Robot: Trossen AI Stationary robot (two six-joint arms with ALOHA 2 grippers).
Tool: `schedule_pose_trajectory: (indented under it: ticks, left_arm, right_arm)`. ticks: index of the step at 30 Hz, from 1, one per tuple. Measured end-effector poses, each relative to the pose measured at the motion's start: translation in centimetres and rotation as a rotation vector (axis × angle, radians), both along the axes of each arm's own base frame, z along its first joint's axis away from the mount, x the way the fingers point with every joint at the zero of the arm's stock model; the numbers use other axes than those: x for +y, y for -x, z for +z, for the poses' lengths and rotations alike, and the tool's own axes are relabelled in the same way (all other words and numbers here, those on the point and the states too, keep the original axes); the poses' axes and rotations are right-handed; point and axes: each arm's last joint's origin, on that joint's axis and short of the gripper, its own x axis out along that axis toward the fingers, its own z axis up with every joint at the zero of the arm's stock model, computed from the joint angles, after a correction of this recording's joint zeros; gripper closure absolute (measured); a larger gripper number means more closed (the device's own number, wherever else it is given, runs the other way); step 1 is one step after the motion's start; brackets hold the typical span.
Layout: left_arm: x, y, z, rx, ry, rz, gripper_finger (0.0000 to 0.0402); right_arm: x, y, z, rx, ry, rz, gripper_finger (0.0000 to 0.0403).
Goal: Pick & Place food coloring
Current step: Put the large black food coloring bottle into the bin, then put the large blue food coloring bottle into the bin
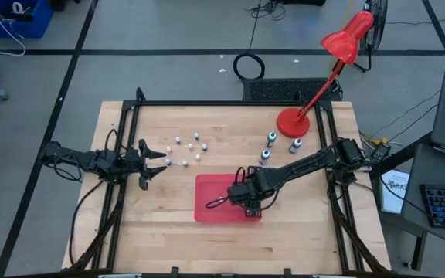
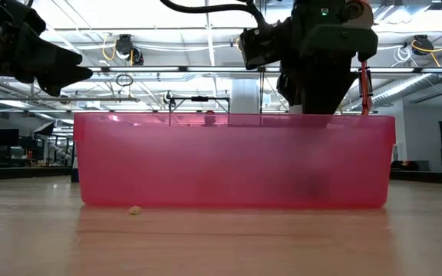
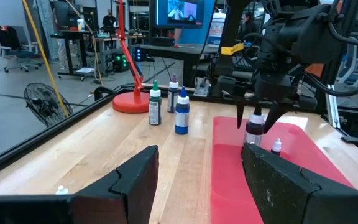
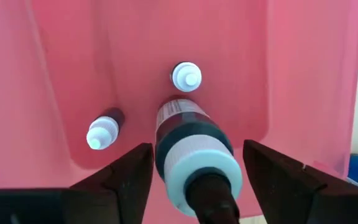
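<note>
Several tiny white-topped food coloring bottles (image 1: pixel 185 149) stand on the wood near my left gripper (image 1: pixel 154 161), which hovers open at the table's left. Three larger dark bottles (image 1: pixel 271 139) (image 3: pixel 181 112) stand beside the lamp base. My right gripper (image 1: pixel 247 202) (image 4: pixel 194 180) is open above the red tray (image 1: pixel 215 202), pointing down. A dark bottle with a white collar (image 4: pixel 194 149) (image 3: pixel 255 129) stands between its fingers, with a gap showing on each side. Two tiny bottles (image 4: pixel 186 76) (image 4: pixel 104 132) stand on the tray floor beyond it.
A red desk lamp (image 1: pixel 293 122) stands at the table's far right, its arm slanting up over the edge. A black frame (image 1: pixel 130 108) runs round the table. The tray's pink wall (image 2: pixel 236 161) fills the low view, with a small crumb (image 2: pixel 134 209) before it.
</note>
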Motion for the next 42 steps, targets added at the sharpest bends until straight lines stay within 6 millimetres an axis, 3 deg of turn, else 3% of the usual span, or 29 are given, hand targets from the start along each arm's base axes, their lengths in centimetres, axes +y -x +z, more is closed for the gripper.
schedule_pose_trajectory:
  ticks: [5, 12, 18, 22, 29, 32, 37, 42]
  left_arm:
    - [0.0, 0.0, 0.0, 0.0, 0.0, 0.0, 0.0169]
    - [0.0, 0.0, 0.0, 0.0, 0.0, 0.0, 0.0169]
    - [0.0, 0.0, 0.0, 0.0, 0.0, 0.0, 0.0169]
    - [0.0, 0.0, 0.0, 0.0, 0.0, 0.0, 0.0169]
    - [0.0, 0.0, 0.0, 0.0, 0.0, 0.0, 0.0169]
    - [0.0, 0.0, 0.0, 0.0, 0.0, 0.0, 0.0169]
    - [0.0, 0.0, 0.0, 0.0, 0.0, 0.0, 0.0169]
    - [0.0, 0.0, 0.0, 0.0, 0.0, 0.0, 0.0169]
  right_arm:
    - [-0.2, 0.8, 1.1, 0.043, 0.01, -0.003, 0.0169]
    - [-1.7, 2.7, 5.7, -0.049, -0.017, -0.076, 0.0187]
    - [-4.4, 4.7, 9.9, -0.213, 0.07, -0.197, 0.0195]
    - [-7.4, 5.7, 11.4, -0.247, 0.079, -0.335, 0.0192]
    - [-12.6, 6.5, 11.3, -0.173, 0.092, -0.483, 0.0181]
    - [-14.2, 6.3, 10.9, -0.156, 0.02, -0.519, 0.0177]
    - [-15.2, 6.0, 9.9, -0.127, -0.017, -0.533, 0.0175]
    - [-15.2, 5.7, 7.6, -0.104, -0.011, -0.491, 0.0178]
